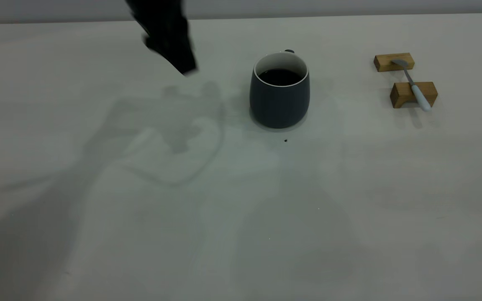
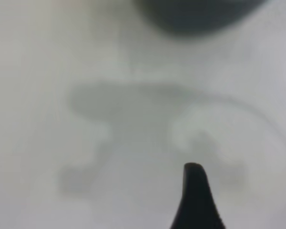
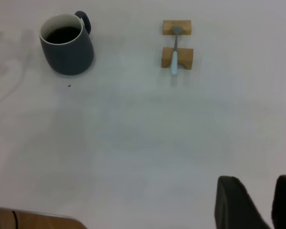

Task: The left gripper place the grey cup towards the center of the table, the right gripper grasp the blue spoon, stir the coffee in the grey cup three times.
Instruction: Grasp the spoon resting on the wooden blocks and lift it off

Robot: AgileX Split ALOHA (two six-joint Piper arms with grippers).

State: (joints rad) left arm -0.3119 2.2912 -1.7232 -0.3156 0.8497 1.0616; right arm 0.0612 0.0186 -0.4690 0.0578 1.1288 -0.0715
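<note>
The rounded, dark slate-grey cup [image 1: 279, 97] with its white interior is standing upright near the middle of the wide off-white matte table [image 1: 241, 209], and the almost black coffee [image 1: 280, 77] is sitting well below its rim. A tiny dark speck [image 1: 285, 140] is lying on the tabletop just in front of the cup. Off to the cup's right, well apart from it, the slim blue spoon [image 1: 414, 86] with its pale handle and grey metal neck is resting across two tan wooden blocks [image 1: 413, 94], its bowl on the farther block. The black left gripper [image 1: 173, 46] is hanging above the table to the cup's left, clear of it; its fingers are spread. The right gripper [image 3: 262, 202], seen only in its own wrist view, is hovering far from the spoon and cup, its two black fingers slightly parted and holding nothing.
</note>
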